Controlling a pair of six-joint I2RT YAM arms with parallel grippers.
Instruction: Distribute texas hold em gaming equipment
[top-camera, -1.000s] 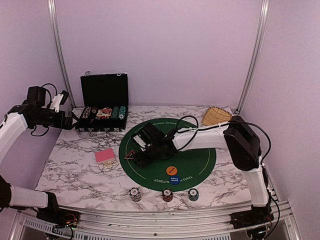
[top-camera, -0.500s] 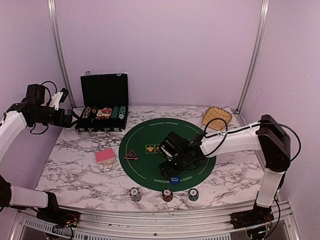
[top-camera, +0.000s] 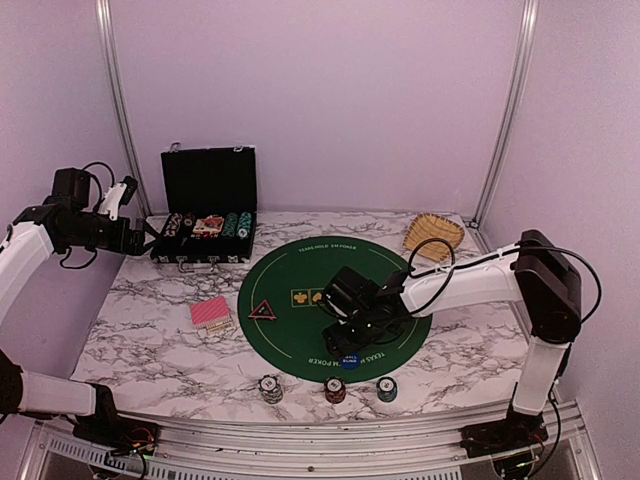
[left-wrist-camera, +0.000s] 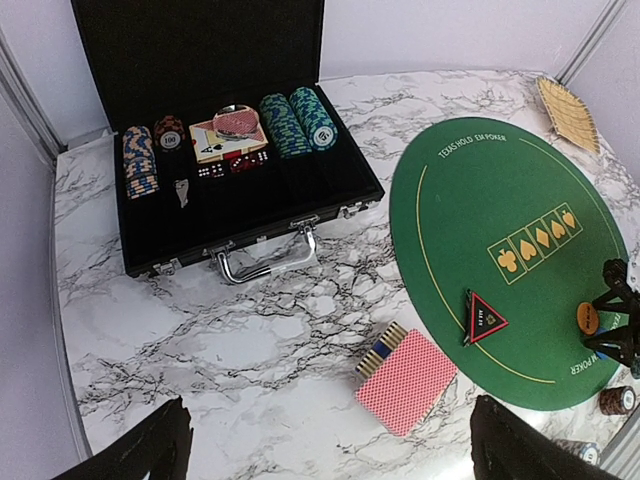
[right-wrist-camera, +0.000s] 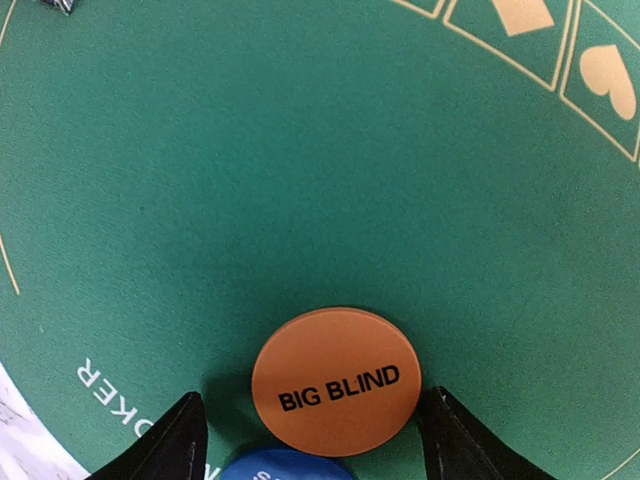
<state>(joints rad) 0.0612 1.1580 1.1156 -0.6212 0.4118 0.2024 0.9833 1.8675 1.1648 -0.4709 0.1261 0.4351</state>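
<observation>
In the right wrist view, the orange "BIG BLIND" button lies flat on the green mat, between the fingers of my right gripper. The jaws are open; the right finger is at the button's edge, the left one stands apart. The blue button touches its near side. A red-black triangle marker sits at the mat's left edge, and red-backed cards lie left of it. Three chip stacks stand at the front. My left gripper hovers open, high beside the case.
The open black chip case with chips, cards and dice stands at the back left. A wicker basket lies at the back right. Metal frame posts rise at both back corners.
My right gripper has swung from the triangle marker at the mat's left edge to the orange button near the front and lowered around it. The left arm has held still.
</observation>
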